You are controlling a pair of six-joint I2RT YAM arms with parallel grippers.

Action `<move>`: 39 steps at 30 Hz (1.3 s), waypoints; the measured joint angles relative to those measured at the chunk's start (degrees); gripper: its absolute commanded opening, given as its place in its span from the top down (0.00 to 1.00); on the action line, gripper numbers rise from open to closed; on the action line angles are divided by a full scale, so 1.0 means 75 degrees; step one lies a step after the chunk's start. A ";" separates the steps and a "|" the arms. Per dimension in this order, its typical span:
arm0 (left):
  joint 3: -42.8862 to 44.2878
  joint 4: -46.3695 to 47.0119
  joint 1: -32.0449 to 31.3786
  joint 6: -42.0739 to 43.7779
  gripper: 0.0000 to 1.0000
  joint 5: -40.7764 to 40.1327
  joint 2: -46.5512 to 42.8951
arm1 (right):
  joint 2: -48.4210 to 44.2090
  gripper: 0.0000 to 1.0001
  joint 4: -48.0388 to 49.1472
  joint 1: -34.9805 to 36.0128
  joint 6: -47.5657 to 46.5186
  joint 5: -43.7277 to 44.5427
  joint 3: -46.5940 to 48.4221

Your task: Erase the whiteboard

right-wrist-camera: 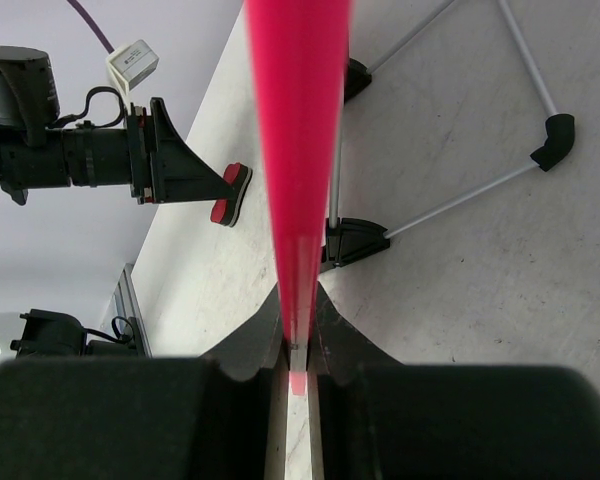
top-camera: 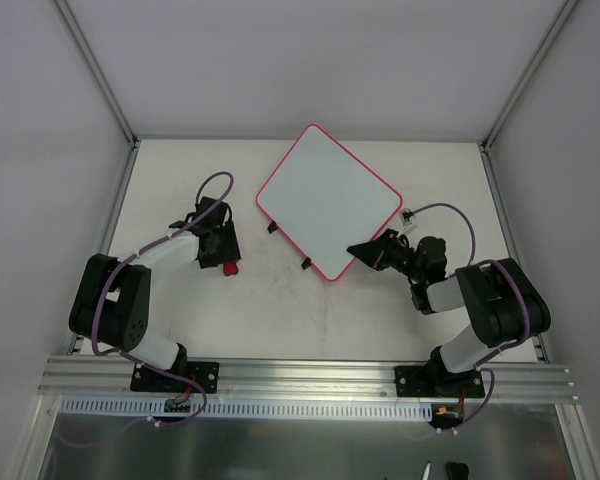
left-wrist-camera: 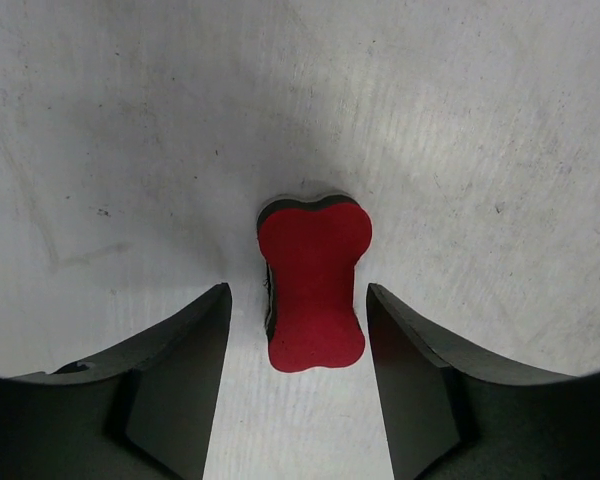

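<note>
— Where's the whiteboard (top-camera: 328,200)?
— Middle of the surface (top-camera: 280,320), turned cornerwise. The right hand (top-camera: 365,252) is clamped on its near corner.
— And the left hand (left-wrist-camera: 298,300)?
— Spread wide, one finger on each side of the red eraser (left-wrist-camera: 313,285), touching neither.

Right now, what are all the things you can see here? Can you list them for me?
whiteboard: one, white with a pink-red frame, far middle of the table, turned askew, looks clean
clips: two, black, on the board's near-left edge
eraser: one, red, on the table between the left fingers
table: one, off-white, under everything
left gripper: one, black, open around the eraser
right gripper: one, black, shut on the board's near corner
</note>
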 measured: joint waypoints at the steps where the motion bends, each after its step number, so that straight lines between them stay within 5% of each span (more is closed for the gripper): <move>1: -0.0035 -0.0003 0.0000 0.0000 0.43 -0.0026 -0.0055 | 0.0000 0.98 0.0003 0.0000 -0.0003 0.0000 0.0000; 4: -0.0184 -0.0015 0.0000 -0.0003 0.42 -0.0160 -0.0370 | 0.0000 0.89 0.0000 0.0000 -0.0003 0.0000 0.0000; 22: -0.0571 -0.0029 0.0000 0.0015 0.42 -0.0825 -0.1332 | -0.0006 0.74 0.0015 -0.0015 -0.0061 -0.0026 -0.0009; 39: -0.0571 -0.0026 0.0000 0.0029 0.43 -0.0941 -0.1332 | -0.0370 0.38 0.0166 -0.0184 -0.0070 0.0216 -0.0294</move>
